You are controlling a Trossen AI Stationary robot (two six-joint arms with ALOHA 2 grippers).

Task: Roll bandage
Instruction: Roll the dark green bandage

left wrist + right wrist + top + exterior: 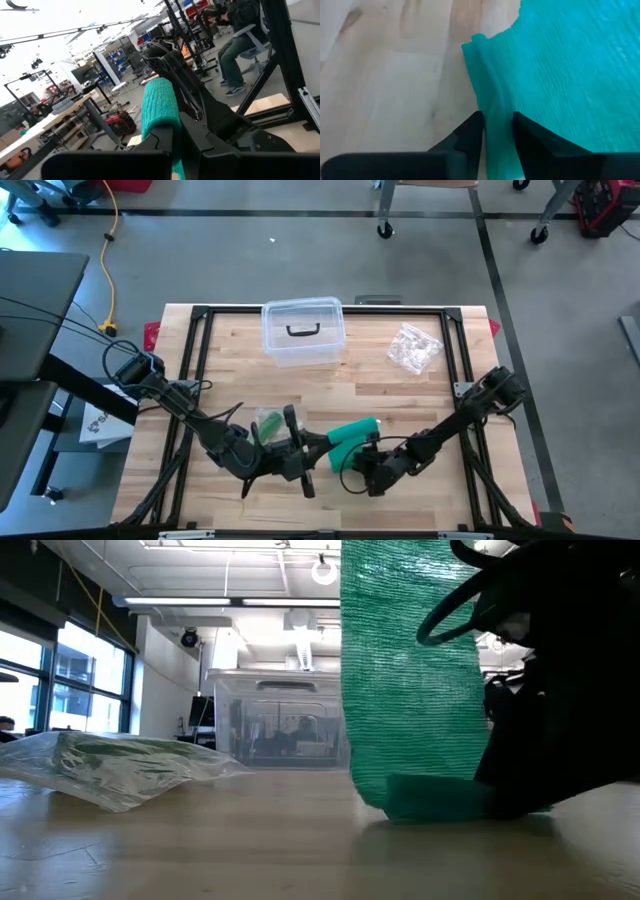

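Green elastic weave, the bandage (352,442) hangs near the front of the wooden table (420,395), stretched between the two grippers. Taking the clear plastic box (302,332) at the table's back edge as landmark, the bandage sits well in front of it, slightly toward the right arm's side. Its long axis runs upright, from the left gripper high above down to the table. In the low view the strip (410,680) rises upright like a curtain, with a folded end resting on the wood.

The left gripper (322,448) is well in front of the box, its fingers (200,145) closed tight on the bandage's upper end; the left wrist view shows the green band (159,107) pinched between them and running away from the camera. The right gripper (366,470) is farther from the box and far below the left one, close to the table top, its fingers (467,137) set around a raised fold of the bandage (492,115), one on each side and touching it.

A crinkled clear bag (414,348) lies beside the box, toward the right arm's side. A green-filled packet (266,424) lies in front of the box, by the left arm.
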